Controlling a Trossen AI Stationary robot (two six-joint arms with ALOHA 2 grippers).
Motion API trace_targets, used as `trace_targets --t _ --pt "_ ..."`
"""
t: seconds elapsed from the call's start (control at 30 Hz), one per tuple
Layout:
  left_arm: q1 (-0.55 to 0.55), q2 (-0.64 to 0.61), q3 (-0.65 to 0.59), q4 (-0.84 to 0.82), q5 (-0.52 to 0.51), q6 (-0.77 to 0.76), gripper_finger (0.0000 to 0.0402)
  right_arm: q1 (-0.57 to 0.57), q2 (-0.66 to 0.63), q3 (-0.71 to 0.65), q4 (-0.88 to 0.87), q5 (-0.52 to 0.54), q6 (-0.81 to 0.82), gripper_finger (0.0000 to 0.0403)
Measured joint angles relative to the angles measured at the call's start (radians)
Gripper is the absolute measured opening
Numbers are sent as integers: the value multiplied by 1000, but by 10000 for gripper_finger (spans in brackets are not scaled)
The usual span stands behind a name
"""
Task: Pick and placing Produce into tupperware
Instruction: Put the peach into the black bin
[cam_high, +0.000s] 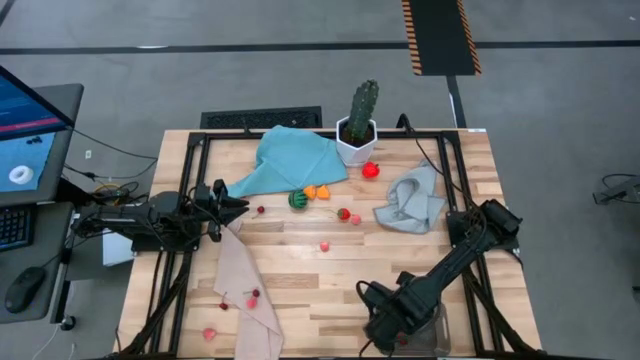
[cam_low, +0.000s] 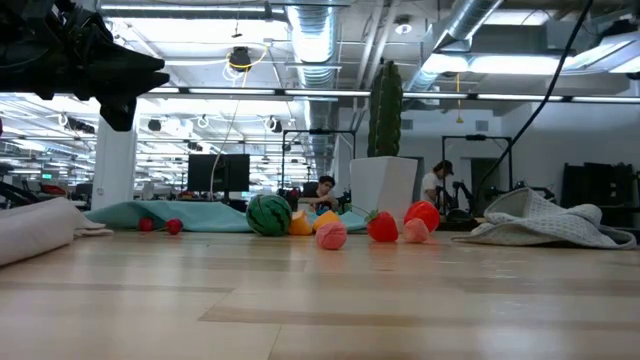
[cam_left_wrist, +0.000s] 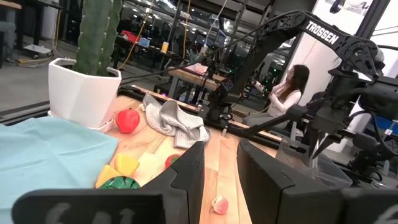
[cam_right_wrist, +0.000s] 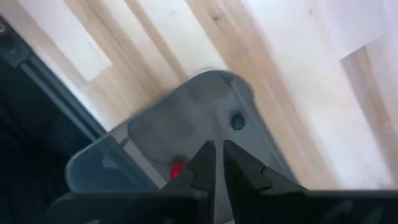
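The tupperware (cam_high: 436, 328) is a clear greyish tub by the table's near edge, right of middle. My right gripper (cam_right_wrist: 218, 157) hangs over it, pointing down, fingers shut with nothing between them. A red piece (cam_right_wrist: 177, 168) and a small dark green one (cam_right_wrist: 237, 121) lie on the tub's floor. Loose produce sits mid-table: a green striped ball (cam_high: 297, 199), orange pieces (cam_high: 317, 190), a strawberry (cam_high: 343, 213), a red fruit (cam_high: 371, 169) and a pink piece (cam_high: 324, 246). My left gripper (cam_high: 238, 205) hovers open at the table's left, level and pointing right.
A cactus in a white pot (cam_high: 358, 138) stands at the far edge beside a teal cloth (cam_high: 290, 160). A grey cloth (cam_high: 412, 202) lies crumpled on the right. A beige cloth (cam_high: 250, 295) on the near left carries small red pieces (cam_high: 252, 297). People sit behind the table.
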Motion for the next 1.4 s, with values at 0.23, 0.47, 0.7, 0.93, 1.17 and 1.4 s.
trace_targets --t 0.23,0.47,0.7,0.93,1.17,1.4 --pt "0 0 0 0 0 0 85 -70 0 0 2 43 -138 33" --pt "0 0 0 0 0 0 85 -150 0 0 130 78 -331 24" --pt "0 0 0 -1 5 -12 85 -225 0 0 259 79 -527 54" --pt "0 0 0 -40 1 -15 85 -312 0 0 279 79 -642 67" --pt "0 0 0 -32 7 4 85 -373 0 0 347 81 -750 93" --pt "0 0 22 -74 100 -45 84 -384 0 0 462 77 -863 97"
